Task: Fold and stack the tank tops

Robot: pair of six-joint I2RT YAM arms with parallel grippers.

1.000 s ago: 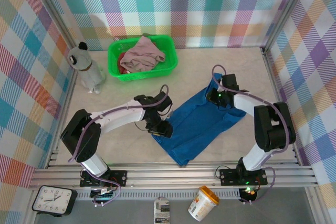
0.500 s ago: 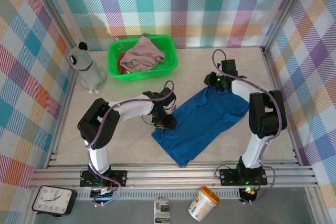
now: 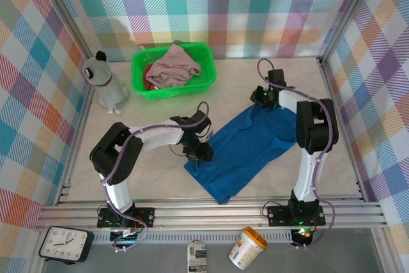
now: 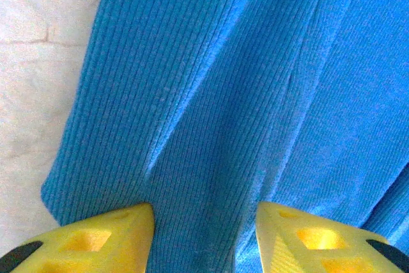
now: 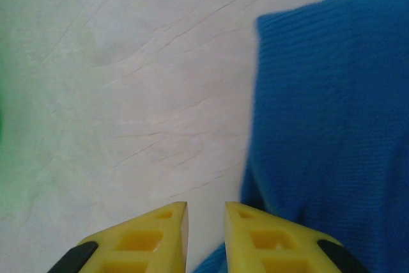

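The royal blue tank top (image 3: pixel 246 151) lies spread and creased across the middle of the table. My left gripper (image 3: pixel 203 153) rests on its left edge, open. In the left wrist view its yellow fingers (image 4: pixel 102 238) stand wide apart, with a raised crease of the blue tank top (image 4: pixel 255 94) between them. My right gripper (image 3: pixel 259 102) is at the top's far corner. In the right wrist view the right gripper (image 5: pixel 206 212) is nearly closed and has a bit of blue cloth (image 5: pixel 332 107) showing between its fingers. The mauve-pink tank top (image 3: pixel 172 68) is heaped in the basket over the dark red one (image 3: pixel 148 70).
The green plastic basket (image 3: pixel 208 62) stands at the back left of the table. A grey dog figurine (image 3: pixel 108 84) stands by the left wall. A clock (image 3: pixel 64 244) and a cup (image 3: pixel 248 247) sit below the front rail. Bare tabletop (image 5: pixel 128 94) lies left of the blue corner.
My right gripper has moved back to the top's far corner. My left gripper has shifted slightly right on the left edge.
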